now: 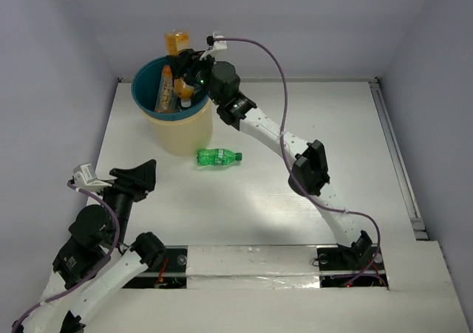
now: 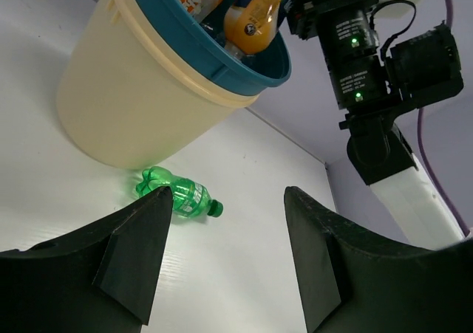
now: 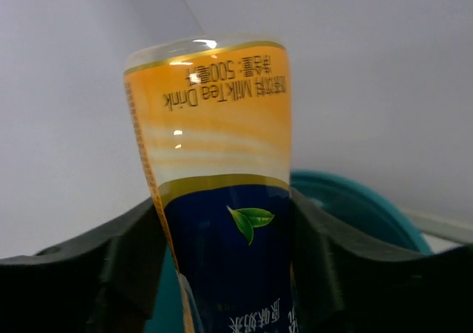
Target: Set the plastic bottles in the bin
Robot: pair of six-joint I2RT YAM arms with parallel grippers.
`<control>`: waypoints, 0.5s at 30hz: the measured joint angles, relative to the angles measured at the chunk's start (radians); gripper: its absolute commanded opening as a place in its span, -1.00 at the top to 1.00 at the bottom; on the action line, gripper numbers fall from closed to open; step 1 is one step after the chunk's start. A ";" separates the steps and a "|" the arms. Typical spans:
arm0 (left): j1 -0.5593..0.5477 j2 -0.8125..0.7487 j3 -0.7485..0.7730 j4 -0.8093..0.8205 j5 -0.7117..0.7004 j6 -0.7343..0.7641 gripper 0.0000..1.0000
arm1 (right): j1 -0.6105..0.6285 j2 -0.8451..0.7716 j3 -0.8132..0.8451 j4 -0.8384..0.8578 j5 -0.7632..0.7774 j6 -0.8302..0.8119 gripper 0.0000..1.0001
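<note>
My right gripper (image 1: 186,69) is shut on an orange bottle with a dark label (image 1: 176,42) and holds it upside down, its cap end in the bin's opening. In the right wrist view the bottle (image 3: 214,126) fills the space between the fingers (image 3: 126,252), with the teal rim (image 3: 362,204) behind. Several bottles (image 1: 167,89) lie inside the bin. A green bottle (image 1: 218,156) lies on its side on the table just right of the bin. My left gripper (image 1: 140,174) is open and empty, near-left of the green bottle (image 2: 181,197).
The white table ends at a raised edge on the right (image 1: 395,156). Grey walls close in the back and sides. The right arm (image 1: 295,152) stretches diagonally across the table's middle. In the left wrist view the bin (image 2: 126,104) stands tall at upper left.
</note>
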 measured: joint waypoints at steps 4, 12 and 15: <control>0.000 0.000 0.000 0.000 0.000 0.000 -0.17 | 0.006 -0.031 -0.084 0.010 0.000 0.002 -0.68; 0.000 0.001 0.000 0.000 -0.002 0.000 -0.17 | 0.006 -0.310 -0.338 0.039 0.000 -0.047 -0.60; 0.000 0.001 0.000 0.000 -0.002 0.000 -0.17 | 0.006 -0.496 -0.540 0.092 0.011 -0.090 -0.20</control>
